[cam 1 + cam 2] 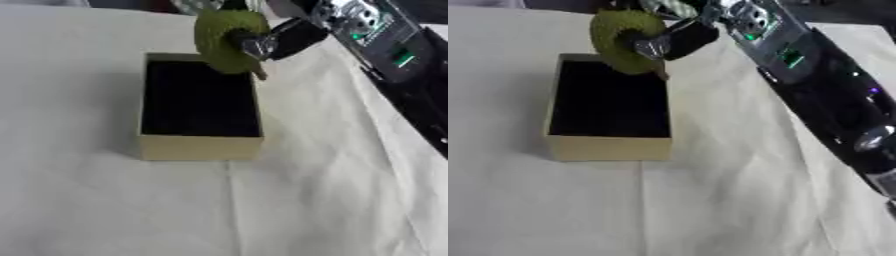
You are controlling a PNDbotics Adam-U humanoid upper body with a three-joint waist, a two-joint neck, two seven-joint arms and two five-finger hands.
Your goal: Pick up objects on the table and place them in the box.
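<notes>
While the right hand (262, 42) has its fingers curled round the green, ring-like object (226, 40), that object hangs over the far right corner of the open box (199, 148), partly past the far rim, so the release looks to need a shift toward the robot and left to centre it over the dark interior. Only the right arm is in view, so it is the nearer; the left hand shows nowhere. The right eye view shows more of the forearm, which the left eye view crops.
</notes>
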